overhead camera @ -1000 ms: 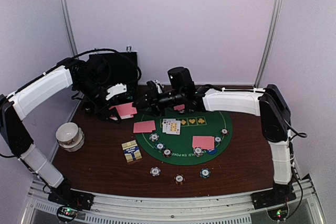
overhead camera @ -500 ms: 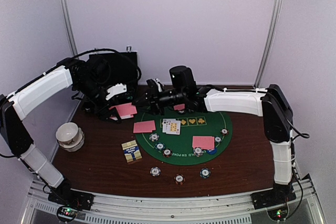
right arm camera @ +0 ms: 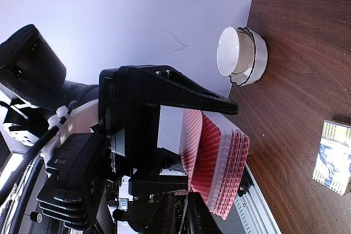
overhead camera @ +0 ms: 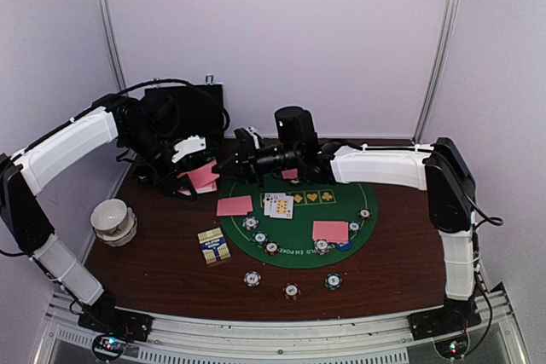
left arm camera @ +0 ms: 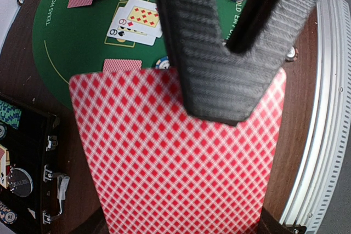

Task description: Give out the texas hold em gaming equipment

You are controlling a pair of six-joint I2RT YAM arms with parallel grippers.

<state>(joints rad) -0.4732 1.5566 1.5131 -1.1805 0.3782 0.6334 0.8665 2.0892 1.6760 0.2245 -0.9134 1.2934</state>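
At about ten o'clock from the green felt, the left tool is clamped tight on a splayed stack of pink-backed cards, held clear of the table. The right tool reaches toward the stack from its three o'clock side; it is nearly shut and still closing, but whether it has a card cannot be told. Because the cards are fanned unevenly, a pinch there could catch two at once or drag the stack loose and scatter it.

We see a dark wood-grain surface with a slight sheen, a matt green felt mat, glossy pink-backed playing cards, a left gripper of ribbed matt dark plastic, and a glossy ceramic-looking white bowl.
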